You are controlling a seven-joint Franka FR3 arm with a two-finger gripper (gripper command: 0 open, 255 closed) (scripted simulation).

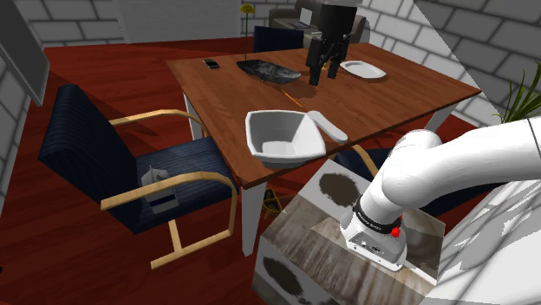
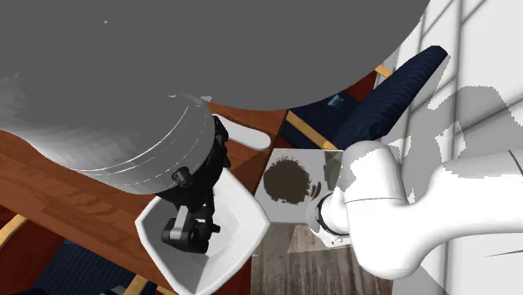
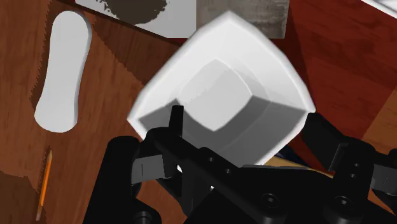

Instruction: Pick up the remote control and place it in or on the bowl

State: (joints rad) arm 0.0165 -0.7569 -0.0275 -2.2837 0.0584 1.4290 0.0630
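Observation:
A white oblong remote control [image 1: 328, 126] lies flat on the brown wooden table [image 1: 381, 100], just beside the white square-rimmed bowl [image 1: 277, 137] near the table's front edge. My black gripper [image 1: 322, 73] hangs open and empty high above the table's near end, by the bowl. In the wrist view the bowl [image 3: 219, 105] sits between the spread fingers [image 3: 173, 125] and the remote [image 3: 62, 73] lies off to one side of it. From the second exterior view the gripper [image 2: 191, 237] shows over the bowl [image 2: 239, 219], with one end of the remote [image 2: 245, 132] peeking out behind the arm.
A dark oval tray [image 1: 269, 68], a white plate [image 1: 362, 69] and a small dark object [image 1: 211, 62] lie at the table's far side. A pencil [image 3: 44, 184] lies near the remote. A blue armchair [image 1: 130, 165] stands at the shoulder view's left; the stand [image 1: 347, 247] is below the table edge.

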